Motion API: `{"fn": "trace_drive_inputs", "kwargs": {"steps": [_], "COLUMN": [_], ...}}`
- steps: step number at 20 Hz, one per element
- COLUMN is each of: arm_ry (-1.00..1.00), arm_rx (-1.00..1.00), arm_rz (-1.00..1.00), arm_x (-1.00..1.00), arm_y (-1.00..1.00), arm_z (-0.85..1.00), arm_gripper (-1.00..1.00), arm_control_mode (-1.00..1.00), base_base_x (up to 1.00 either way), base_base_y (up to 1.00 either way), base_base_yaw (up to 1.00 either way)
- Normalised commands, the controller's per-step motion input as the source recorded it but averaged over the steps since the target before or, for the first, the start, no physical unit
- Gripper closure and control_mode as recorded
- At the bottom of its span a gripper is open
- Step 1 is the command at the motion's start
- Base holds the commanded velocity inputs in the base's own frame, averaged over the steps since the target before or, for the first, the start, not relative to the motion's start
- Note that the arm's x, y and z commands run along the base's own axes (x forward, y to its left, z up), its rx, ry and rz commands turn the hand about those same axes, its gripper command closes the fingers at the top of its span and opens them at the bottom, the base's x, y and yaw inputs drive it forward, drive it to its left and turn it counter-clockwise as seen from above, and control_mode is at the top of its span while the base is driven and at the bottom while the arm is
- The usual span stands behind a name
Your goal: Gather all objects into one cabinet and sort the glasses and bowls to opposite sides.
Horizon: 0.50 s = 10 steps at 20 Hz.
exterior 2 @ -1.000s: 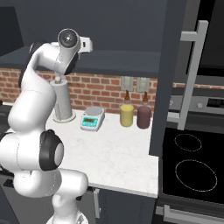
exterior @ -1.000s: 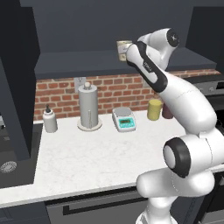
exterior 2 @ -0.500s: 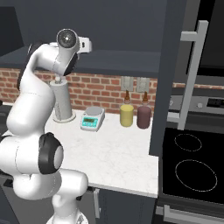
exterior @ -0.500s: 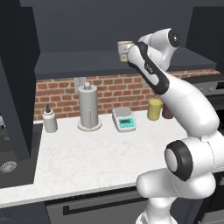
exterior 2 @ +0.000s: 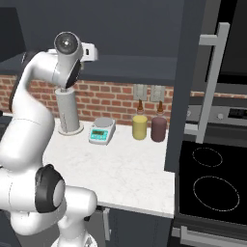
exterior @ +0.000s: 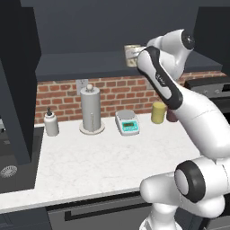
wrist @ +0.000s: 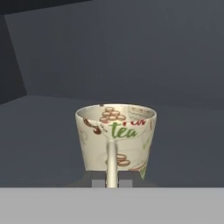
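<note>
The cream patterned mug [wrist: 116,139] is held upright by its handle and is being drawn out of the open cabinet [wrist: 39,131], directly in front of the gripper [wrist: 112,180] and on its center line. In the hand view the thin handle of the mug runs down toward the camera and ends exactly between the two dark finger tips [wrist: 99,179], which rise on both sides of it at the bottom. So the handle points back along the approach axis of the gripper, and the mouth of the mug opens upward, across that axis. The tips sit on the handle and hold it between them. In the left base view the mug [exterior: 131,55] is high up by the cabinet shelf [exterior: 81,63], just beyond the wrist of the arm [exterior: 155,72], so the hand is holding it at shelf height. Behind and around the mug the shelf looks bare and dark. My judgement is that the next move depends on this line: if the mug is to slide to one side of the shelf, the hand must keep the handle centered between the fingers, because a sideways push off center could turn the mug around.
</note>
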Motion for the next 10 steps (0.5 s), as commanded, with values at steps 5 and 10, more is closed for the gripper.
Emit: {"fn": "trace_drive_inputs", "kwargs": {"steps": [5, 10], "arm_ry": [0.00, 0.00], "arm_rx": [0.00, 0.00], "arm_rz": [-0.04, -0.04], "arm_x": [-0.59, -0.82], "arm_y": [-0.15, -0.36], "arm_z": [0.00, 0.01], "arm_gripper": [1.00, 1.00], "arm_control_mode": [-1.00, -1.00], "base_base_x": [0.00, 0.00], "base_base_y": [0.00, 0.00], "base_base_yaw": [0.00, 0.00]}}
